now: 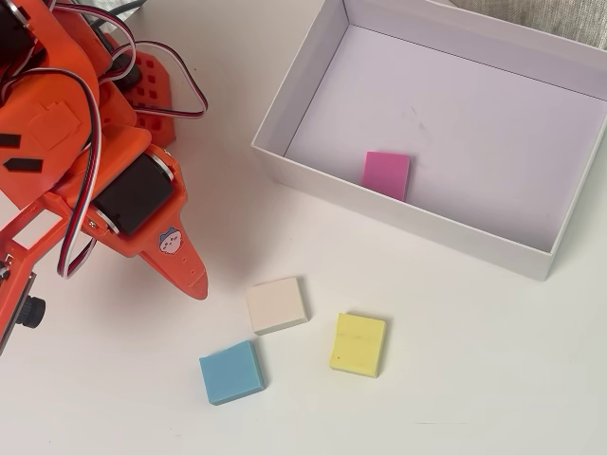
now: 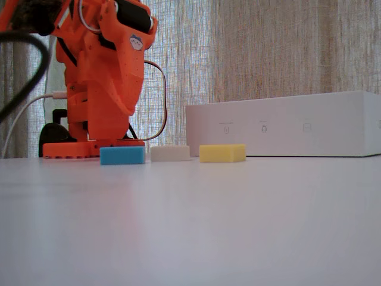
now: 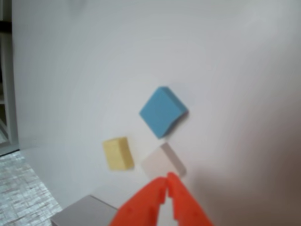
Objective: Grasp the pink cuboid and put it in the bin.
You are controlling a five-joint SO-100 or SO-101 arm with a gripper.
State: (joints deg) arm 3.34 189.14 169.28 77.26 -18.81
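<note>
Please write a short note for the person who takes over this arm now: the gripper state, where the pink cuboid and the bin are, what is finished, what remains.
Gripper: shut and empty in the wrist view, raised above the table, near the beige block.
Pink cuboid: lies flat on the floor of the bin, close to the wall nearest the loose blocks.
Done: the cuboid is in the bin, so the task looks complete.
Left: probably only to park the arm. The blue block, the beige block and the yellow block sit on the table outside the bin.

Cuboid [image 1: 386, 174] hidden behind bin [image 2: 286, 125] wall in fixed view; bin [image 3: 84, 212] cropped in blurred wrist view.
</note>
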